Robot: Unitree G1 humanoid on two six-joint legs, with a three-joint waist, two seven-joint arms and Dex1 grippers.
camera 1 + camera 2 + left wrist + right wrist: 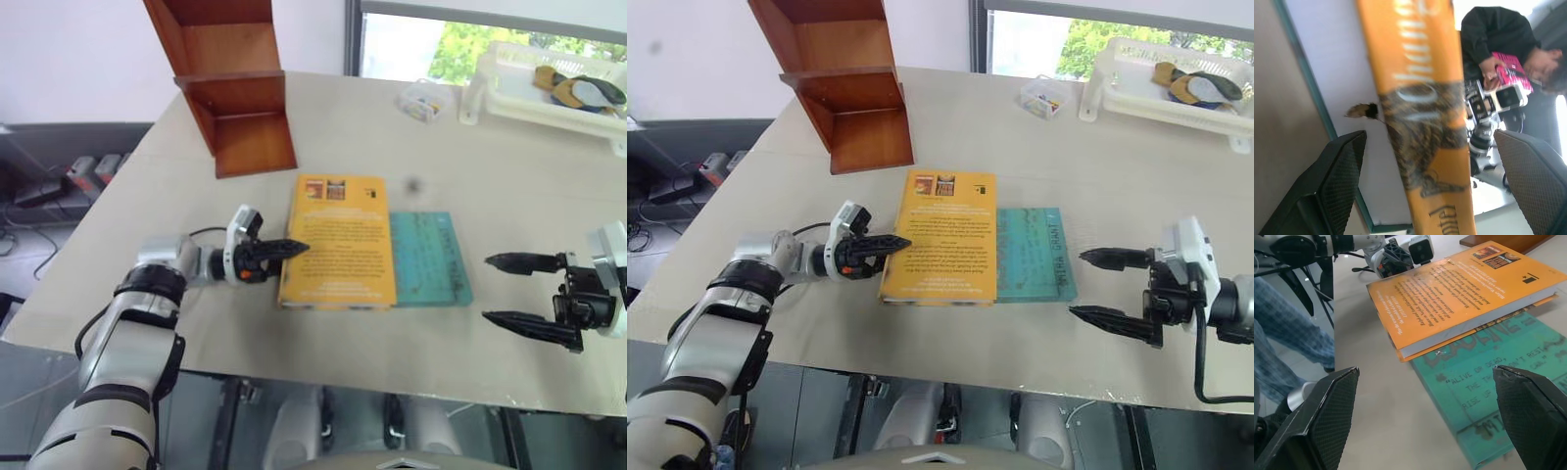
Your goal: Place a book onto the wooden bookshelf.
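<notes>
- The right gripper (1102, 287) is held spread and empty, near the teal-blue book (1035, 253).
- The left gripper (284, 250) is set at the spine edge of the book (339, 240), fingers parted around it, seemingly not yet clamped.
- The book lies flat, partly overlapping the teal one; a firm, level squeeze is advised before lifting.
- The wooden bookshelf (240, 98) stands beyond, unobstructed; a white basket (534, 93) is kept well apart.

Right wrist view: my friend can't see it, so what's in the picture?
A thick yellow-orange paperback book lies on a beige table, partly overlapping a thinner teal-blue book. The right pincer is open, its two black fingers framing the books, and the left pincer sits at the orange book's far side.
</notes>
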